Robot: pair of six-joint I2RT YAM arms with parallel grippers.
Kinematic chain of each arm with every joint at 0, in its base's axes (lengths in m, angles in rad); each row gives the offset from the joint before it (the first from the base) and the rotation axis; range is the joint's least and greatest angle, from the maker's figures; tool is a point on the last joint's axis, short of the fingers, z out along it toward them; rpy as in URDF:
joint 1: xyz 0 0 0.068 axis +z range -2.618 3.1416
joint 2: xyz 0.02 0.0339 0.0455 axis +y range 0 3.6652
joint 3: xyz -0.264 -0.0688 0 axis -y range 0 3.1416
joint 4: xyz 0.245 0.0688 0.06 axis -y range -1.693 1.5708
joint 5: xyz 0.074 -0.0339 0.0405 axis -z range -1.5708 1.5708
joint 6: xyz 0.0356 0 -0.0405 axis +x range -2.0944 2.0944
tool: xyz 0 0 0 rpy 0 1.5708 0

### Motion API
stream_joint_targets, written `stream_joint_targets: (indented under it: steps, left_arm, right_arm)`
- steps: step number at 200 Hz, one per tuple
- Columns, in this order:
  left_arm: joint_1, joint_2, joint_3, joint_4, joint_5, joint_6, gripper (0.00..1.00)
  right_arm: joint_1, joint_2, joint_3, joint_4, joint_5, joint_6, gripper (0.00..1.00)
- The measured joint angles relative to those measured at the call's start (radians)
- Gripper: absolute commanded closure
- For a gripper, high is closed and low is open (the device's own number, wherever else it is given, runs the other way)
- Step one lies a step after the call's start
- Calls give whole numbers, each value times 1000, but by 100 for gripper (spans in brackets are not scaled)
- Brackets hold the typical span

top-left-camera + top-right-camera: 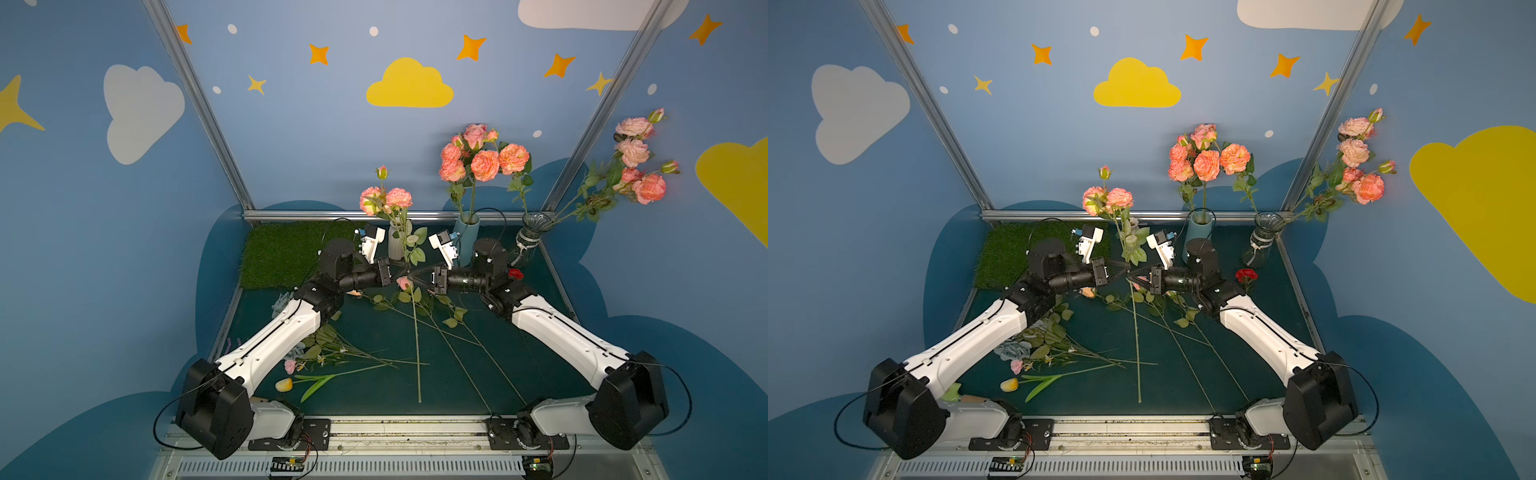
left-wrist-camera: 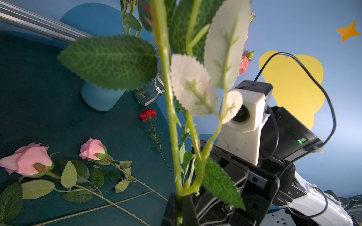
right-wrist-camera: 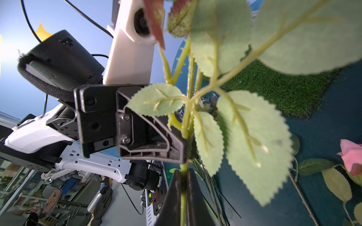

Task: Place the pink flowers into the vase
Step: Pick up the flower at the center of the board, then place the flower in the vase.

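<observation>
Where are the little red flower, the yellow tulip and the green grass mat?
little red flower (image 2: 148, 114), left wrist view, on the bloom.
yellow tulip (image 1: 284, 385), in a top view, on the flower head.
green grass mat (image 1: 278, 253), in a top view, on bare turf.

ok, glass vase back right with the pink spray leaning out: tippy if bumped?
Probably tippy: the glass vase is slim and its pink spray leans far out one side, putting weight off-centre. Clear glass, so likely rigid and brittle. A push could topple it before it slides.
</observation>
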Motion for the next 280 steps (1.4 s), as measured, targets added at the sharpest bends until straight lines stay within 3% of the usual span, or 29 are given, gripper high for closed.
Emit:
stream_joint_targets:
  steps: [24, 33, 74, 111, 169, 217, 280]
  left_arm:
    - [-6, 0, 1, 2, 2, -4, 47]
    - [-11, 0, 2, -2, 0, -2, 39]
    - [-18, -28, 3, -68, -69, 11, 38]
    - [-18, -133, 3, -221, -266, 42, 37]
    - [-17, -289, -48, -343, -529, 98, 35]
    - [-16, -271, -168, -325, -563, 86, 35]
    - [-6, -242, -247, -285, -577, 78, 35]
  right_arm:
    - [9, 0, 0, -2, 11, -6, 100]
    - [18, 0, 0, -8, 21, -17, 100]
    - [35, 0, 35, -71, 126, -89, 100]
    - [48, 20, 144, -129, 317, -178, 100]
    - [57, 185, 429, -117, 625, -299, 100]
    - [54, 347, 654, 3, 752, -403, 100]
    - [46, 560, 956, 155, 767, -519, 100]
